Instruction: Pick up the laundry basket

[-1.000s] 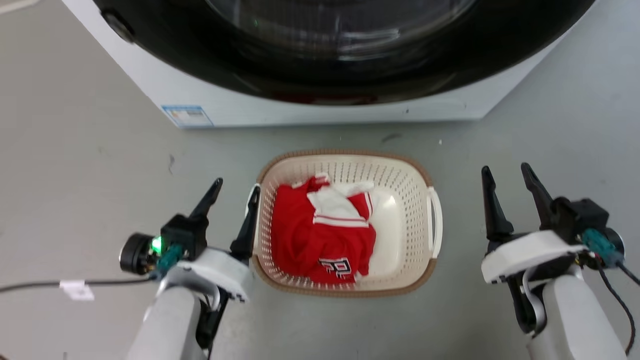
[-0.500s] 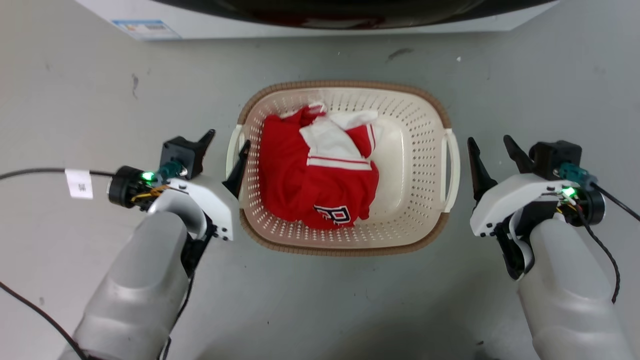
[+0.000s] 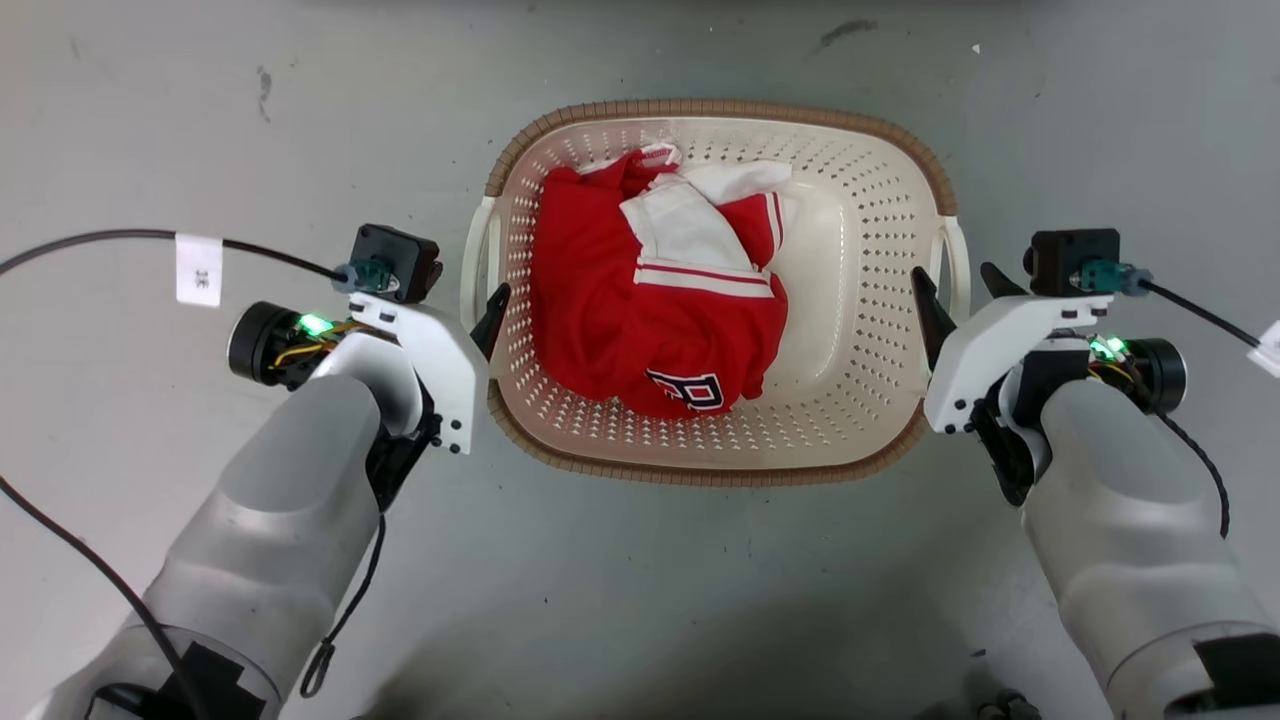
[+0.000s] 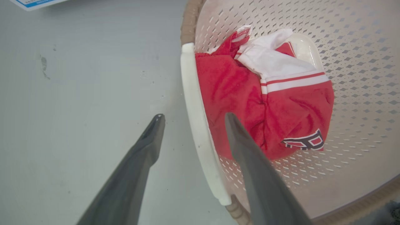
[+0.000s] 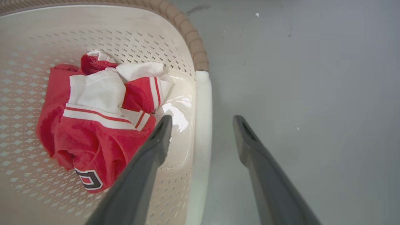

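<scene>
The laundry basket (image 3: 860, 330) sits on the grey floor, cream with perforated walls and a brown rim, holding a crumpled red and white garment (image 3: 660, 300). My left gripper (image 3: 470, 292) is open and straddles the basket's white left handle (image 4: 195, 103), one finger inside the basket wall and one outside. On the other side, my right gripper (image 3: 952, 272) is open and straddles the white right handle (image 5: 203, 93) in the same way. In the wrist views, the left gripper (image 4: 193, 116) and right gripper (image 5: 203, 117) both have a gap on each side of their handle.
Grey floor surrounds the basket on all sides. A black cable with a white tag (image 3: 197, 268) runs off to the left, and another cable (image 3: 1200, 310) trails off my right wrist. The corner of a blue label (image 4: 37, 2) shows beyond the basket.
The head camera has tilted down, so the washer has left the view. Both grippers have closed in on the basket, and the right one now straddles its handle instead of standing apart.
</scene>
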Tool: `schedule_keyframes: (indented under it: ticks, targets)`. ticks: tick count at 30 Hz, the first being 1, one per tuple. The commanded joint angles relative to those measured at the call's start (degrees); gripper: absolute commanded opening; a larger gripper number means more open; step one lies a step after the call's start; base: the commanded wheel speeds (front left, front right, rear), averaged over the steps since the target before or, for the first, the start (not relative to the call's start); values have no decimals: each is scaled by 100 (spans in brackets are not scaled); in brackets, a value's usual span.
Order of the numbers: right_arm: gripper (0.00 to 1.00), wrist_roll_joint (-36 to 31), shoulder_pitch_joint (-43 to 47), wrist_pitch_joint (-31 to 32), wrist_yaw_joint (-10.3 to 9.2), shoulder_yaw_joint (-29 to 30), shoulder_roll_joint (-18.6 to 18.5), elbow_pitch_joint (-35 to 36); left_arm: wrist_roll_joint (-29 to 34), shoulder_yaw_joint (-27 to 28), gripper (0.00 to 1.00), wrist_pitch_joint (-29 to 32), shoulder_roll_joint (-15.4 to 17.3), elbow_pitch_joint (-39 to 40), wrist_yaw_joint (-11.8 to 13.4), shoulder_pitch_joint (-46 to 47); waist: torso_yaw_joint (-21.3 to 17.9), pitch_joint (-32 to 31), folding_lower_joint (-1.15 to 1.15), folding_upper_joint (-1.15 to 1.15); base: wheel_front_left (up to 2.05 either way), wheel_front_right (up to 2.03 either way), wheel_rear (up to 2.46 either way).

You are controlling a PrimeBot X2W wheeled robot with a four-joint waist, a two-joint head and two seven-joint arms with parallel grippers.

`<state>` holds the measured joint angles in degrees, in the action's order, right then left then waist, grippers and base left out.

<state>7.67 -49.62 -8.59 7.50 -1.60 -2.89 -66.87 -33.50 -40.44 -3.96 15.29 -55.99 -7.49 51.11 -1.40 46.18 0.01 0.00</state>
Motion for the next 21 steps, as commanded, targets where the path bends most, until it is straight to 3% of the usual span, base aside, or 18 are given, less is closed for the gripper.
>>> schedule_keyframes:
  ticks: [1, 8, 21]
  targets:
    - [100, 13, -130, 12, -2, -34, 3, -77, -74, -69, 100, 40, 47, 15, 3, 84, 0, 33, -1, 0, 0, 0, 0]
    - [100, 142, -539, 343, -2, -180, 4, -521, -706, -755, 100, 445, 263, 86, 3, 384, 14, 226, -1, 0, 0, 0, 0]
    - [100, 284, -859, 661, -2, -338, 3, -683, -1427, -1673, 100, 579, 432, -30, 4, 969, 42, 467, -1, 0, 0, 0, 0]
